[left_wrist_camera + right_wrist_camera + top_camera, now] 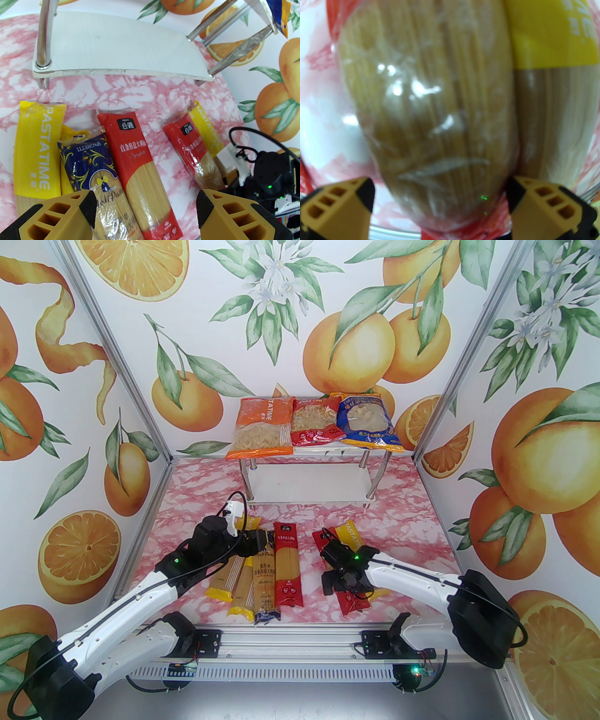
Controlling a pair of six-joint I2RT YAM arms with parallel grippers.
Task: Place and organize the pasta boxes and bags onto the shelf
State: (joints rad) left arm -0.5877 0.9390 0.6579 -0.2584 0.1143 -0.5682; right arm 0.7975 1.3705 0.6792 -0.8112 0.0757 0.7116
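The shelf (309, 483) stands at the back; its top board carries an orange bag (260, 427), a red bag (314, 423) and a blue bag (365, 420), and its lower board (117, 51) is bare. Long spaghetti packs lie on the table: yellow ones (35, 150), a dark blue one (89, 159) and a red one (287, 563). My left gripper (146, 208) hovers open above these. To the right lie another red pack (429, 105) and a yellow pack (548, 35). My right gripper (440, 196) is low, jaws wide, straddling this red pack.
The table top (412, 521) is pink marble pattern, boxed in by orange-print walls and metal corner posts (164, 460). The right arm (264, 178) sits close to the right of the left gripper. Chrome shelf legs (246, 479) stand at the lower board's corners.
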